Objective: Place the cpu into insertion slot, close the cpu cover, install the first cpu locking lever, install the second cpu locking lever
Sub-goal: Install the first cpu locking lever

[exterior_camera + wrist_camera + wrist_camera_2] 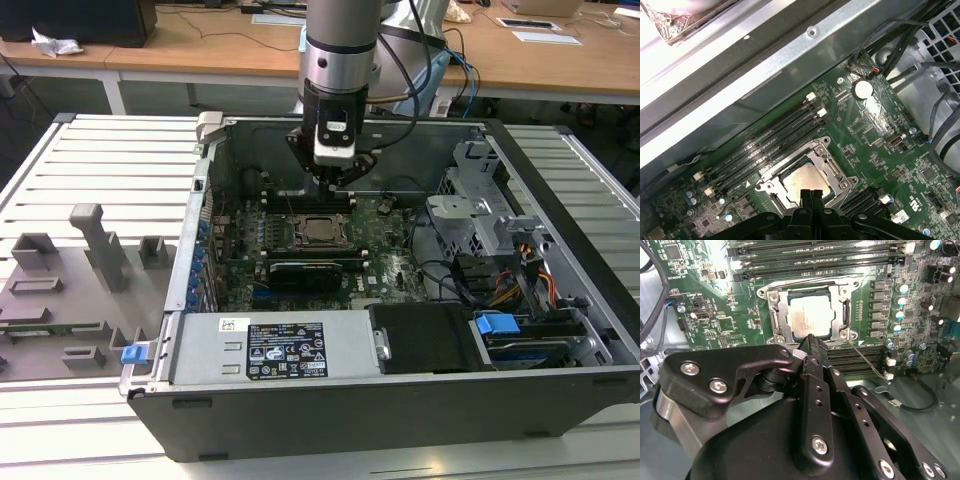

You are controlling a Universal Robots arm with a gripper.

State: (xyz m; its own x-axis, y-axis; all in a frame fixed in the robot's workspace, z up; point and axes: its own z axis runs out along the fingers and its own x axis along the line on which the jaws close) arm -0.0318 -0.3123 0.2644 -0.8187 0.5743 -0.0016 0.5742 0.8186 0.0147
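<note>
The cpu (809, 315) lies flat in the insertion slot (322, 230) of the green motherboard, its pale metal top showing (802, 181). The silvery cpu cover (774, 315) lies down around it as a frame (832, 170). A thin lever rod (866, 360) sticks out at an angle from one socket corner. My gripper (333, 182) hangs just above the socket's far edge in the exterior view. Its black fingertips (805, 194) are pressed together with nothing between them, and the gripper (810, 340) is shut right over the socket's rim.
Long memory slots (765, 135) run beside the socket. A long black card (305, 272) sits in front of it. The case walls (215, 180), a drive cage (470, 215) with cables and a power supply (270, 350) hem in the board. A grey fixture plate (70, 290) lies outside, at the exterior view's left.
</note>
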